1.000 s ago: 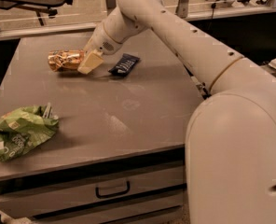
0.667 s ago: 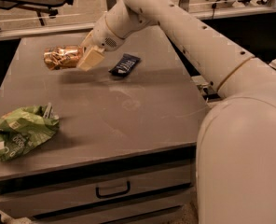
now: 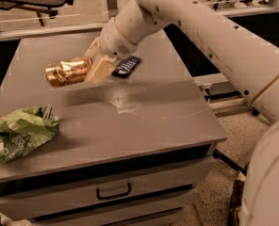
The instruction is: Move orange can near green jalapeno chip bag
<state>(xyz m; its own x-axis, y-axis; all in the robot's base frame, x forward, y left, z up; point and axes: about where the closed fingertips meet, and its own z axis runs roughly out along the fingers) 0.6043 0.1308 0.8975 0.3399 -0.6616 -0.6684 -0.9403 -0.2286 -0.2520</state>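
Note:
The orange can, shiny orange-gold and dented, lies sideways in my gripper, which is shut on its right end. The can hangs above the grey table, over its left middle. The green jalapeno chip bag, light green and wrinkly, lies at the table's front left edge, below and to the left of the can. My white arm reaches in from the upper right.
A flat dark navy snack packet lies on the table just right of the gripper. The table has a drawer with a handle at the front. Chairs and desks stand behind. My white base fills the right side.
The gripper has lifted the can off the table and carried it toward the front, closer to the chip bag. The camera view has not shifted.

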